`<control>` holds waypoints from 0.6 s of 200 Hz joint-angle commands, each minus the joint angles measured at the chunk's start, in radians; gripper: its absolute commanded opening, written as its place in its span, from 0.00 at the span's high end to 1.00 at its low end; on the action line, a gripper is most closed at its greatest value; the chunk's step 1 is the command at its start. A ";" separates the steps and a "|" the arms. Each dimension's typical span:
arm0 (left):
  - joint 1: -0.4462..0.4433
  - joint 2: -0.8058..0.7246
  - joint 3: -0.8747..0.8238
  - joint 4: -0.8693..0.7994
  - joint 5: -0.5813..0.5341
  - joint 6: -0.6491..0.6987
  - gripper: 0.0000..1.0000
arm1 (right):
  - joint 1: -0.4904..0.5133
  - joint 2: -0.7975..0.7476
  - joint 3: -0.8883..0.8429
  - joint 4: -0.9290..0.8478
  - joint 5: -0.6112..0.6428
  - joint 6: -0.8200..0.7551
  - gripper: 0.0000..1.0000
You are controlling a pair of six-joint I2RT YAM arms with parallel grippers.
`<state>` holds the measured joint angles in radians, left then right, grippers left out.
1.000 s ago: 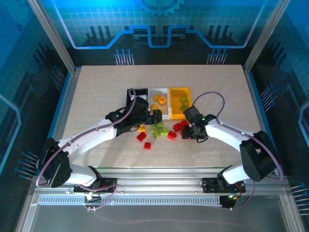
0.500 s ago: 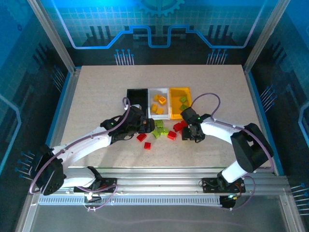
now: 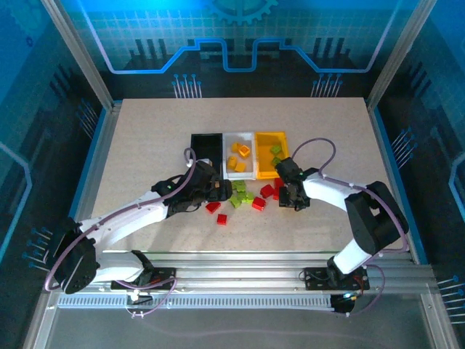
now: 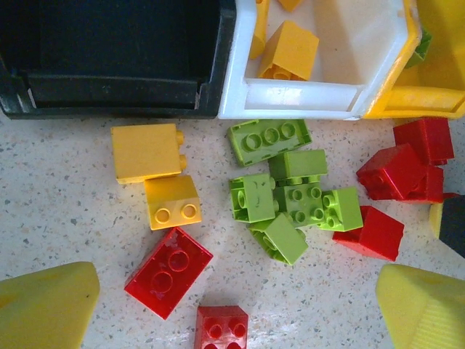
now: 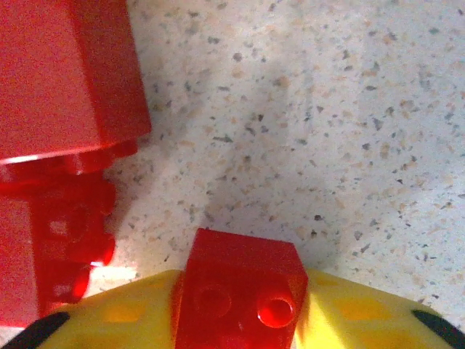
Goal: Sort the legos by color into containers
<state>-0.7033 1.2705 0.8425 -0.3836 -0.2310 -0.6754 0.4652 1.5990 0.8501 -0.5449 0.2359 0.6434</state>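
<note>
Loose legos lie on the table in front of three containers: a black bin (image 3: 205,143), a white bin (image 3: 227,163) holding orange bricks, and a yellow bin (image 3: 266,138) holding green ones. My left gripper (image 4: 232,320) hangs open above the pile, its yellow fingers (image 4: 43,305) wide apart, with a small red brick (image 4: 220,331) on the table between them. Beside it lie a larger red brick (image 4: 168,271), two yellow bricks (image 4: 145,151) and a green cluster (image 4: 290,196). My right gripper (image 5: 240,305) (image 3: 289,198) is shut on a red lego (image 5: 240,280), low over the table right of the pile.
More red bricks (image 5: 65,80) sit just left of the right gripper's fingers, and others (image 4: 407,167) lie near the yellow bin's front corner. Both arms reach in towards the middle (image 3: 221,190), close to each other. Bare tabletop (image 3: 145,131) surrounds the pile.
The left gripper pulled back from the bins to hover over the loose bricks. The right gripper's jaws closed in on a red lego and shifted slightly towards the bins.
</note>
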 commanded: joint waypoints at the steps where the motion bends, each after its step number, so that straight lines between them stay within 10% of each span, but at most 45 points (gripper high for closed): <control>1: -0.003 0.002 -0.018 -0.006 -0.016 -0.012 0.01 | -0.034 0.013 0.017 -0.013 0.085 0.020 0.65; 70: -0.001 -0.082 -0.082 -0.074 -0.095 -0.022 0.01 | 0.119 -0.194 0.135 -0.119 0.118 -0.098 0.74; 120: 0.004 -0.212 -0.178 -0.173 -0.128 -0.071 0.01 | 0.326 0.109 0.567 -0.084 0.031 -0.193 0.74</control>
<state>-0.7033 1.1191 0.7086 -0.4706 -0.3183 -0.7052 0.7357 1.5497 1.2488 -0.6426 0.3115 0.5110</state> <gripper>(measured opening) 0.989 0.314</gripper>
